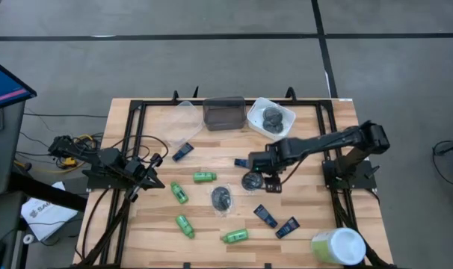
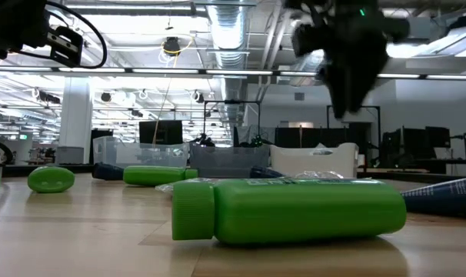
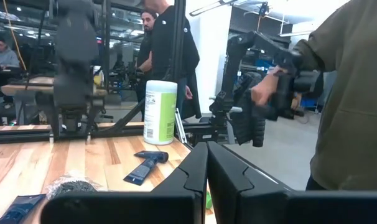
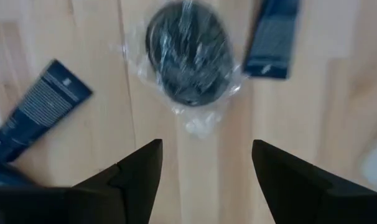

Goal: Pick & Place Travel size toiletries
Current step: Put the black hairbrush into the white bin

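Note:
The toiletries lie scattered on the wooden table (image 1: 309, 202): green bottles (image 1: 204, 177) (image 1: 180, 193) (image 1: 185, 226) (image 1: 235, 236), dark blue sachets (image 1: 183, 152) (image 1: 265, 215) (image 1: 288, 227) and a wrapped dark grey lump (image 1: 221, 198). My right gripper (image 1: 256, 179) (image 4: 204, 146) hangs open, pointing down, just above another grey lump in clear wrap (image 4: 188, 53) (image 1: 250, 180), touching nothing; sachets (image 4: 36, 112) (image 4: 272, 37) lie on either side of it. My left gripper (image 1: 158, 183) (image 3: 207, 149) waits shut at the table's left side.
At the far edge stand a clear tub (image 1: 183, 112), a dark tub (image 1: 223, 112) and a white tub (image 1: 271, 116) with grey lumps inside. A big pale green-and-white cylinder (image 1: 339, 246) stands at the near right corner. People (image 3: 350, 99) stand beyond the table.

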### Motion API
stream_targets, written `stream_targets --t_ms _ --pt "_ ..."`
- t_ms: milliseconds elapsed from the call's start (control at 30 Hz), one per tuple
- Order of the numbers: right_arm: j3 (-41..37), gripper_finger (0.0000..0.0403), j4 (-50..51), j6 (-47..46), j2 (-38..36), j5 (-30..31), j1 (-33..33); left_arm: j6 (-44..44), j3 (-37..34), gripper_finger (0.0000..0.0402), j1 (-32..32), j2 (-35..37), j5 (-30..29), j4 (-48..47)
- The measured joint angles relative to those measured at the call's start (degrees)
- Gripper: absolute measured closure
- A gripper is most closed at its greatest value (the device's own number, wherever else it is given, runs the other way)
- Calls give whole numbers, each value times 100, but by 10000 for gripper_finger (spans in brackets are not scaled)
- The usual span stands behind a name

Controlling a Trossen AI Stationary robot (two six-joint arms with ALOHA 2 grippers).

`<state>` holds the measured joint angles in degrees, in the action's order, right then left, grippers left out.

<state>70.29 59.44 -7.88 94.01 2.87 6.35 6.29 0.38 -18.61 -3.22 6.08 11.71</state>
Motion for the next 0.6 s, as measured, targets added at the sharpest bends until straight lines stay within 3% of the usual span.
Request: stream_targets --t_ms 200,600 --pt "-965 163 -1002 -57 -106 -91 -12 1 0 399 0 0 -2 9" --pt "-1916 163 -2244 -75 -91 -158 -233 -1 0 399 0 -20 -1 36"
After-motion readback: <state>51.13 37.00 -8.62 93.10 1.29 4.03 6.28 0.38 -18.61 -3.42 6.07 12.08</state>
